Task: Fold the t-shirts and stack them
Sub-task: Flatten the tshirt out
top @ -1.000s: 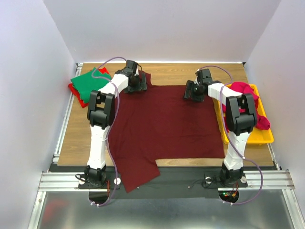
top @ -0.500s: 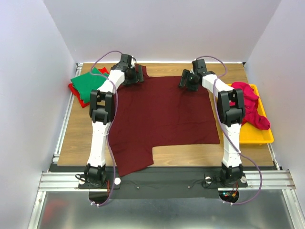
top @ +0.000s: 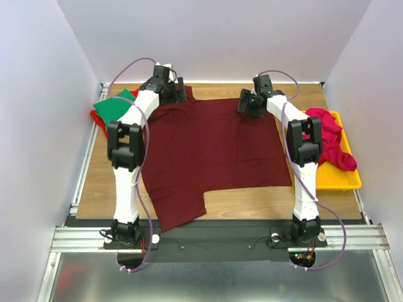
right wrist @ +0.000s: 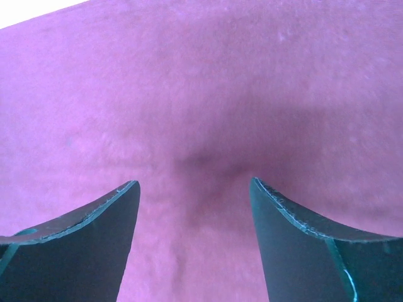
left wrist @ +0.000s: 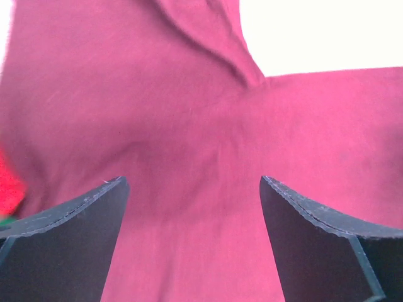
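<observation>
One yellow tray [top: 329, 180] at table [top: 104, 182] right, holding one crumpled pink shirt [top: 332, 134]. Four shirts total: pink in tray, green [top: 116, 107] folded on top of red [top: 96, 116] at far left, maroon [top: 214, 148] spread mostly flat mid-table, one sleeve reaching the near edge. Two tools: left tool [left wrist: 192, 179] spread wide over maroon's far-left part, right tool [right wrist: 193, 180] spread over its far-right edge, neither pinching cloth.
</observation>
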Controlling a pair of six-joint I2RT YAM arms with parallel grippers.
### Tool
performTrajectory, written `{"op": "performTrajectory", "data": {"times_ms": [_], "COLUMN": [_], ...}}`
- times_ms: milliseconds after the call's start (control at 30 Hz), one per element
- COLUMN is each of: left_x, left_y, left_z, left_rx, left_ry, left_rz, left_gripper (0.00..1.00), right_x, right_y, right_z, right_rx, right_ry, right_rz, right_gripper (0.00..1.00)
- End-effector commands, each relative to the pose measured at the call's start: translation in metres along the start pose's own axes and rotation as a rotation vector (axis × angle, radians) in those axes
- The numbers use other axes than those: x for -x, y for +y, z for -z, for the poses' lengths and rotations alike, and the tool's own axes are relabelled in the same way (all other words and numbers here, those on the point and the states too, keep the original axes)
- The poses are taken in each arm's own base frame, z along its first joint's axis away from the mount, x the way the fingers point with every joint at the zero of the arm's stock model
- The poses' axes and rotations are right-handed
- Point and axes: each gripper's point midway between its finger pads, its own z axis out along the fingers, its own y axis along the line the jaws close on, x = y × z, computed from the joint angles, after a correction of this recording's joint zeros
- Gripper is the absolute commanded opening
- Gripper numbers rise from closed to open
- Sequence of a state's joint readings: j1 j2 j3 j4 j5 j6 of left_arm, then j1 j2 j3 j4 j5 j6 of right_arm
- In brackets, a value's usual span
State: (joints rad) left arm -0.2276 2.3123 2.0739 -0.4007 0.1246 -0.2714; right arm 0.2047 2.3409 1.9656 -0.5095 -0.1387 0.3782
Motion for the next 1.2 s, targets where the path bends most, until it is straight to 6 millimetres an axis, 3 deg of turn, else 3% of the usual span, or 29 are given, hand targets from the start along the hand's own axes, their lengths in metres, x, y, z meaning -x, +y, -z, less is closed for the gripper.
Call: {"op": "performTrajectory", "data": {"times_ms": [0,33,67,100,133,167,200,233,267,300,367,400,433,500,600,667,767,800,1033,1167], "left_x": [0.059,0.051,0.039,0.008,-0.006,-0.046,-0.058,-0.073,-0.109,-0.122,-0.158,-0.186,-0.200,-0.232,-0.256,-0.269,-0.301,-0.320,-0.352,-0.379], "left_y": [-0.022,-0.012,-0.006,0.001,0.012,0.027,0.021,0.026,0.033,0.034,0.029,0.038,0.039,0.055,0.062,0.055,0.047,0.045,0.019,0.005], "left_z": [0.123,0.132,0.141,0.154,0.162,0.160,0.182,0.190,0.190,0.208,0.218,0.228,0.233,0.246,0.260,0.268,0.274,0.276,0.296,0.304], "left_rx": [0.067,0.139,0.177,0.219,0.281,0.334,0.331,0.362,0.395,0.396,0.388,0.410,0.409,0.466,0.470,0.423,0.365,0.338,0.265,0.297], "left_ry": [-0.255,-0.260,-0.252,-0.206,-0.203,-0.133,-0.138,-0.130,-0.073,-0.068,-0.013,0.029,0.054,0.113,0.143,0.170,0.217,0.244,0.288,0.362], "left_rz": [0.002,0.048,0.071,0.087,0.135,0.149,0.155,0.166,0.204,0.220,0.255,0.309,0.315,0.327,0.370,0.406,0.442,0.428,0.427,0.336], "left_gripper": [0.97,0.97,0.97,0.97,0.98,0.98,0.98,0.98,0.98,0.98,0.98,0.98,0.98,0.98,0.97,0.95,0.92,0.91,0.86,0.86], "right_x": [0.040,0.048,0.045,0.034,0.034,0.030,0.011,0.011,0.005,-0.004,-0.023,-0.027,-0.039,-0.043,-0.059,-0.063,-0.072,-0.074,-0.079,-0.068], "right_y": [0.031,0.038,0.037,0.034,0.038,0.038,0.031,0.034,0.033,0.030,0.024,0.025,0.020,0.019,0.016,0.015,0.011,0.009,0.015,0.021], "right_z": [0.070,0.090,0.096,0.099,0.115,0.123,0.122,0.137,0.142,0.144,0.153,0.157,0.155,0.163,0.163,0.165,0.162,0.160,0.148,0.144], "right_rx": [0.066,0.079,0.078,0.075,0.087,0.092,0.083,0.093,0.094,0.091,0.091,0.100,0.095,0.103,0.108,0.109,0.103,0.100,0.135,0.150], "right_ry": [-0.125,-0.157,-0.156,-0.134,-0.148,-0.148,-0.108,-0.125,-0.119,-0.104,-0.083,-0.081,-0.057,-0.058,-0.027,-0.023,-0.004,0.004,0.047,0.037], "right_rz": [0.065,0.071,0.071,0.066,0.066,0.065,0.055,0.059,0.057,0.055,0.052,0.053,0.049,0.050,0.045,0.043,0.046,0.052,0.035,0.035], "right_gripper": [0.76,0.76,0.76,0.76,0.76,0.76,0.76,0.76,0.76,0.76,0.76,0.76,0.76,0.76,0.76,0.76,0.76,0.76,0.76,0.76]}}
